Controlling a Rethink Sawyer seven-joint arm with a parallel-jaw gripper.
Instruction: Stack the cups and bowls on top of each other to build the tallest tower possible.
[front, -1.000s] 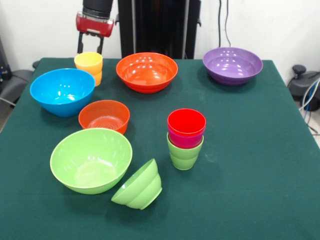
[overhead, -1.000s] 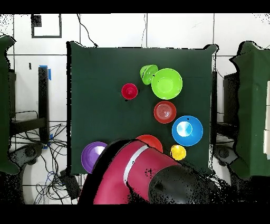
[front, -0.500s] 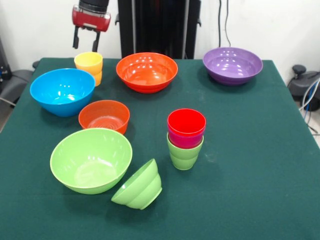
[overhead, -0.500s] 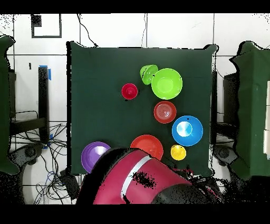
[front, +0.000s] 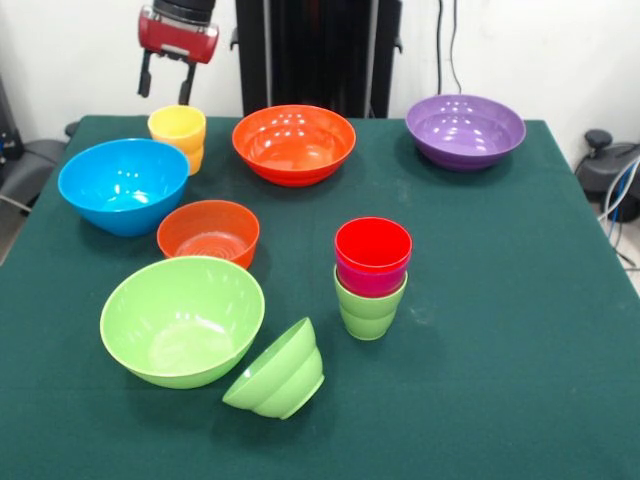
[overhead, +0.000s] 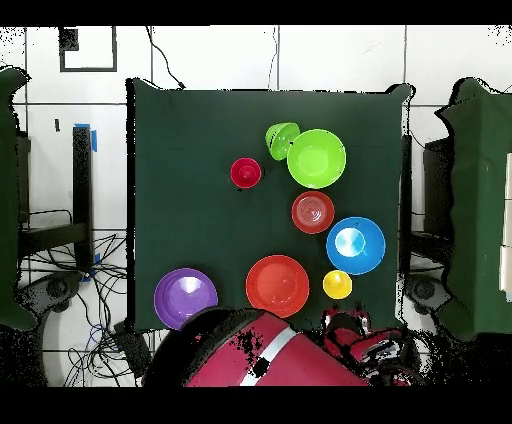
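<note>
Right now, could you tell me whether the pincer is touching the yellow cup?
Touching. The front view shows the open pincer hanging above the yellow cup, with its right fingertip meeting the rim.

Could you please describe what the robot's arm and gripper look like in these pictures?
The gripper has a glossy red body under a black cylindrical wrist, with two thin black fingers hanging from it. From overhead, the arm is a bulky rounded red shell with a pale stripe across it and black sections.

front: oblique across table | overhead: straight down | shared: whole tabletop
</note>
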